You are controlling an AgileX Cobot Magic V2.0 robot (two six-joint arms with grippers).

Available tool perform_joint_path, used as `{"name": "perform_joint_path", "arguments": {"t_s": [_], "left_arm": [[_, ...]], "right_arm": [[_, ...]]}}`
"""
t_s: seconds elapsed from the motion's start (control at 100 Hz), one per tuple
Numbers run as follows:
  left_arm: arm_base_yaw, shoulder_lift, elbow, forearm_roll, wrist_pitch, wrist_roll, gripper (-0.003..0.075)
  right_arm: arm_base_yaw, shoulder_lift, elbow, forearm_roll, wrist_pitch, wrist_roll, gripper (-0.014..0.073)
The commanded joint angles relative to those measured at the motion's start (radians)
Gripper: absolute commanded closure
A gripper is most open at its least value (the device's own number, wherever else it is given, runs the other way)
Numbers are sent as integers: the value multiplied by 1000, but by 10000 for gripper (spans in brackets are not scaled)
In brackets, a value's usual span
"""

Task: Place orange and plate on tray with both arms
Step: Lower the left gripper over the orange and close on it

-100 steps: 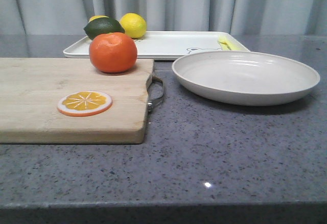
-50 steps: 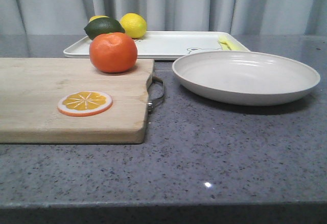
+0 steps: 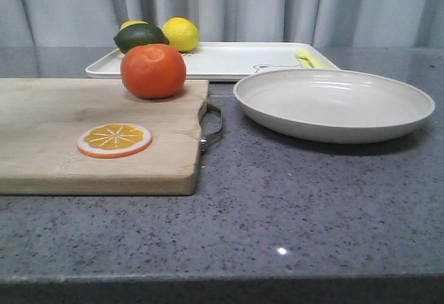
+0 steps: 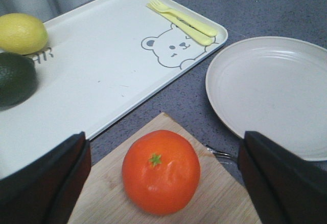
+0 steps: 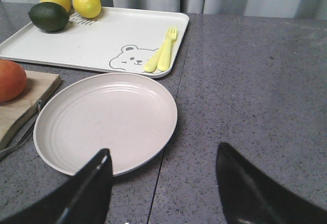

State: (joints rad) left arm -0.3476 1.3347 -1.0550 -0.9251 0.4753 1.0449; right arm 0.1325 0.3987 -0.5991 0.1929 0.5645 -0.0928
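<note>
Two black pincers [image 4: 163, 183] [image 5: 163, 183], broad wedge-shaped fingers [image 4: 46, 178]

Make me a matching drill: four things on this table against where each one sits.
Things:
1. whole bright-orange fruit
2. flat orange slice disc
3. pale yellow fork
4. wide beige round plate

Places:
A. on the white rectangular tray, by the bear drawing
B. directly on the grey countertop
C. far corner of the wooden cutting board
D. middle of the cutting board

Pairs: 1-C, 2-D, 3-A, 4-B

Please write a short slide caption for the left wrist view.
Open left gripper above the orange on the cutting board, beside plate and tray.
</note>
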Motion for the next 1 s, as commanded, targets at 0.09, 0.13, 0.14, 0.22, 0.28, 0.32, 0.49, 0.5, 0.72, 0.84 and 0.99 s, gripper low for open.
{"name": "perform_joint_path", "arguments": {"t_s": [0.09,0.13,0.14,0.22,0.28,0.32,0.49,0.5,0.72,0.84,0.99], "left_arm": [[-42,77,-86,-37,-69,4,156],[-43,96,-94,-43,-80,4,156],[-43,99,-98,-44,-82,4,156],[-43,125,-104,-70,-101,4,156],[-43,134,-104,-71,-112,4,156],[-43,141,-104,-71,-112,2,156],[-43,170,-104,-73,-112,2,156],[-43,175,-104,-73,-112,2,156],[-43,231,-104,-73,-112,2,156],[-43,254,-104,-73,-112,2,156],[-43,279,-104,-73,-110,2,158]], "right_arm": [[-3,17,-34,5,-84,-4,138],[-3,17,-34,5,-84,-4,138],[-3,17,-34,5,-84,-4,138],[-3,17,-34,5,-84,-4,138],[-3,17,-34,5,-84,-4,138],[-3,17,-34,5,-84,-4,138],[-3,17,-34,5,-84,-4,138],[-3,17,-34,5,-84,-4,138],[-3,17,-34,5,-84,-4,138],[-3,17,-34,5,-84,-4,138],[-3,17,-34,5,-84,-4,138]]}}
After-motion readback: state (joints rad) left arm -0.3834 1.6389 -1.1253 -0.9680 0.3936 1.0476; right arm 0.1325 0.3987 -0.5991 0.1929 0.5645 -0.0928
